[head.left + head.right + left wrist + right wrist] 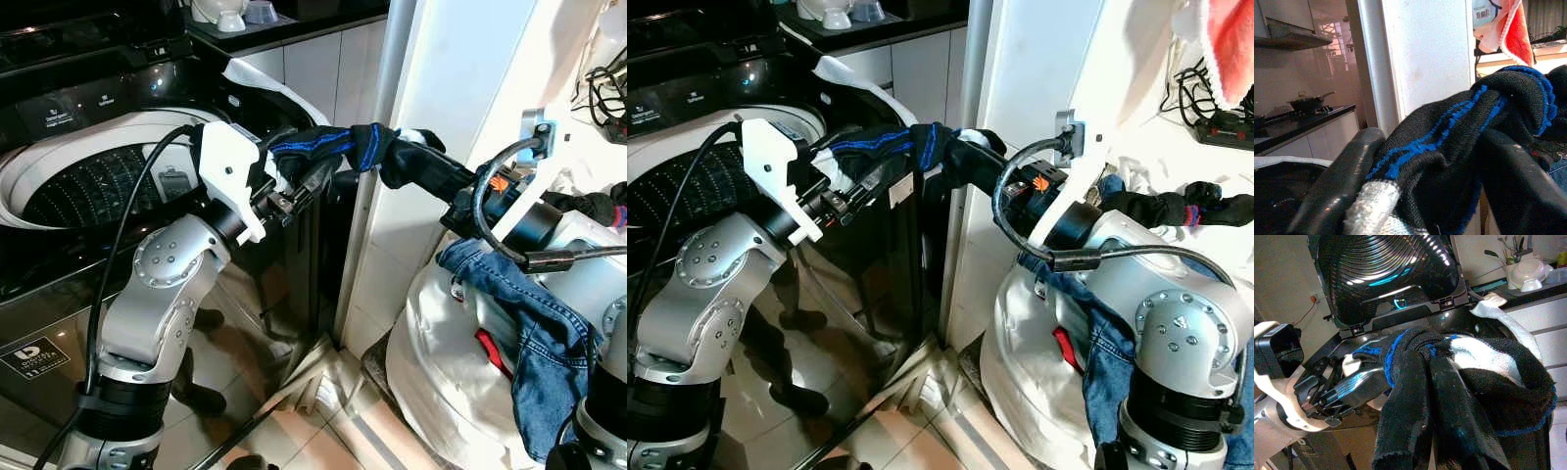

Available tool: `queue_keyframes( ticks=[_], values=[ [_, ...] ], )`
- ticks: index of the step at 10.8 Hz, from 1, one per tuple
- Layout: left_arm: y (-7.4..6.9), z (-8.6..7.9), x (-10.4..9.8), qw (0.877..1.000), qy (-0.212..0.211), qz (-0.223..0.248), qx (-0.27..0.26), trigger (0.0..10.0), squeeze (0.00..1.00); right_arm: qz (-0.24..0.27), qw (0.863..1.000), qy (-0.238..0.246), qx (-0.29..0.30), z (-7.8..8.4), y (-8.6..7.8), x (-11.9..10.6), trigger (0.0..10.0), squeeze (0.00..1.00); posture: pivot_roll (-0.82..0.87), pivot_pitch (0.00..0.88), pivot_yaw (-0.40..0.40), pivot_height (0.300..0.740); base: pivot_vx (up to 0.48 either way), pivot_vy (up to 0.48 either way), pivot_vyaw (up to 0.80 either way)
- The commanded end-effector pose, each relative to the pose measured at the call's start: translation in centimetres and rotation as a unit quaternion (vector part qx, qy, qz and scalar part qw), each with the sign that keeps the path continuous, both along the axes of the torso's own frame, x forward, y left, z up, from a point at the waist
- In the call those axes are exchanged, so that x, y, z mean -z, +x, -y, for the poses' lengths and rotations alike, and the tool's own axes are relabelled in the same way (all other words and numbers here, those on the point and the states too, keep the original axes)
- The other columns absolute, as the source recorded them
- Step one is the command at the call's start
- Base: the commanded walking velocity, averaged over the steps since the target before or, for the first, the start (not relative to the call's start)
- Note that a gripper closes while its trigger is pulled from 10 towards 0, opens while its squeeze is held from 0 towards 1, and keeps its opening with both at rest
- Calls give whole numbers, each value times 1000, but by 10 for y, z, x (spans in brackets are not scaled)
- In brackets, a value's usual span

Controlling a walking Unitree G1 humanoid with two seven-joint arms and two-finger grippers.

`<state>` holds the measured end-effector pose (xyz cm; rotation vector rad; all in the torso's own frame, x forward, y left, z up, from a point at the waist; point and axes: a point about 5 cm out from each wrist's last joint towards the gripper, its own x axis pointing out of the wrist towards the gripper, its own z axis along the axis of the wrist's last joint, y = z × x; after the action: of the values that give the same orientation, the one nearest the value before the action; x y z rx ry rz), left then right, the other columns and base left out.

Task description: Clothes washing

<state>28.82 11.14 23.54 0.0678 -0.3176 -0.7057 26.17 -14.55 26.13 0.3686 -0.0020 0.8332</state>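
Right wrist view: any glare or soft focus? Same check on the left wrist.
Right wrist view: streaky glare on the raised washer lid; the black-and-blue cloth up close is soft. Left wrist view: the same cloth and the near finger are blurred, with a washed-out pink cast on the kitchen wall.

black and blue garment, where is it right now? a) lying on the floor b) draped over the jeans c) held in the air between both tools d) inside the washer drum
c: the black and blue garment stretches between the left tool and the right tool, beside the open washer, off the floor.
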Motion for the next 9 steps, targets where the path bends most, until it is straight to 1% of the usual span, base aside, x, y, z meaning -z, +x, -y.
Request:
queue_keyframes(
  ticks=[1, 5, 8, 9],
  values=[
    [1, -2, 1, 1000, 6, -5, -2, 0, 0, 9, 1000, -1, -1, 1, -2, -2, 0, 0, 39, 0, 5, 740, 0, 0, 0],
    [-1, -1, 2, 1000, 11, 2, 12, 0, 0, 8, 1000, -2, -2, -1, -3, 0, 0, 0, 39, 0, 10, 740, 0, 0, 0],
    [1, -3, 1, 1000, 16, 11, 3, 0, 0, 12, 1000, -4, -2, -2, -3, 0, 0, 0, 41, 0, 11, 740, 0, 0, 0],
    [5, -6, 1, 1000, 17, 12, -12, 0, 0, 12, 1000, -3, -1, -2, -2, -1, 0, 0, 42, 0, 11, 740, 0, 0, 0]
  ],
)
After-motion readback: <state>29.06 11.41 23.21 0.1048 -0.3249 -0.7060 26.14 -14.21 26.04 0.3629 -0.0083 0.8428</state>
